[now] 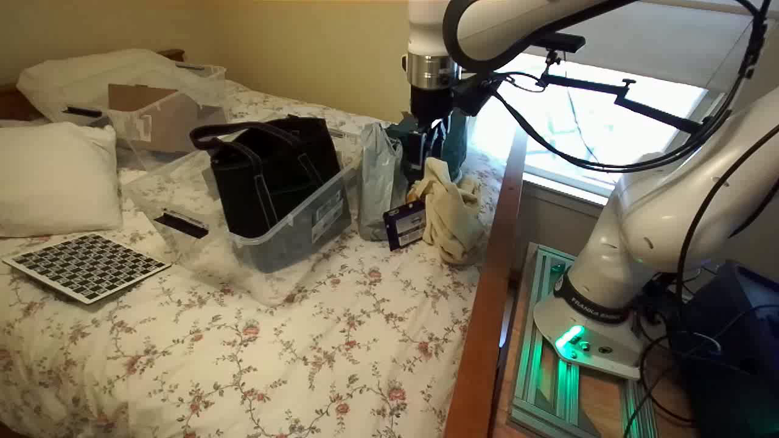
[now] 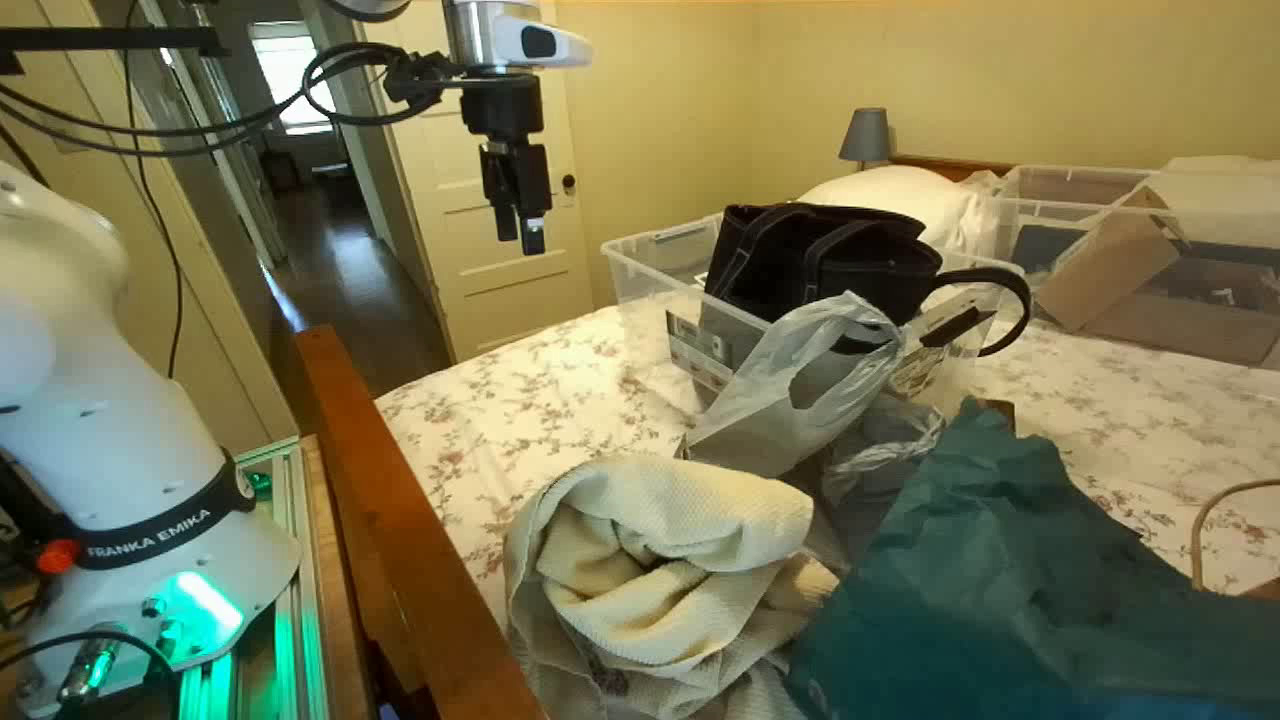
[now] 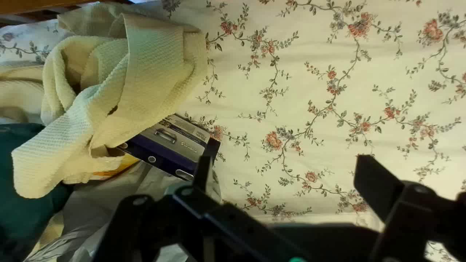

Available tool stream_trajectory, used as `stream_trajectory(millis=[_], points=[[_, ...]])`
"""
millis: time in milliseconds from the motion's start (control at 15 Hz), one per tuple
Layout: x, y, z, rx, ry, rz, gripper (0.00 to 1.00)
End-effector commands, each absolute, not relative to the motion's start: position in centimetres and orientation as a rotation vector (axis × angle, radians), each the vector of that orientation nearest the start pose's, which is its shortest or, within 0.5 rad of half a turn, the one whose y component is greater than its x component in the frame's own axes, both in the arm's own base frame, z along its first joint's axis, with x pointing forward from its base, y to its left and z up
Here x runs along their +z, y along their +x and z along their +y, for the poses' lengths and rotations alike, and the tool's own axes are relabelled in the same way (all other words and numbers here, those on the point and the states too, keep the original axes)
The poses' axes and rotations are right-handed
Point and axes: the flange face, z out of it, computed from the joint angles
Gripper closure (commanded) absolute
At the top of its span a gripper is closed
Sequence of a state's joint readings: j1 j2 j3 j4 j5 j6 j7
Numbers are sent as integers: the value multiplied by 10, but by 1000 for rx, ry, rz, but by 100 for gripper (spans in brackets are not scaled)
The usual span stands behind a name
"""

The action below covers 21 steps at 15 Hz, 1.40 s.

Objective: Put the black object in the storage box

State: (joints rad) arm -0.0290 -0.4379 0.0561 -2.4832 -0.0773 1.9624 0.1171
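- The tool [image 3: 286,153]: its jaws stand wide apart with nothing between them; it hangs raised, touching nothing.
- Below it, to one side in the wrist view: a printed box [image 3: 171,145] and a cream towel [image 3: 153,65].
- The black bag [image 1: 243,201]: apart from the tool, further out from the robot's base [image 1: 599,344], so any new reach would run outward; its long axis I cannot tell.
- The storage box [image 1: 286,250]: the bag sits inside, top above the rim; a loop handle [image 2: 1021,298] seems to spill over. No grasp is under way.
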Motion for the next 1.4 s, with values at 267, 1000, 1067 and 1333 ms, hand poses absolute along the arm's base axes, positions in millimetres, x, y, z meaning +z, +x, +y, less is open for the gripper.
stream_trajectory(millis=[267, 1000, 1067, 1333], points=[[439, 399, 6, 126, -3237, 103, 0], [314, 447, -12, 28, -3139, -412, 0], [298, 453, -16, 31, -3160, -435, 0], [275, 452, -21, 51, -3149, -426, 0]])
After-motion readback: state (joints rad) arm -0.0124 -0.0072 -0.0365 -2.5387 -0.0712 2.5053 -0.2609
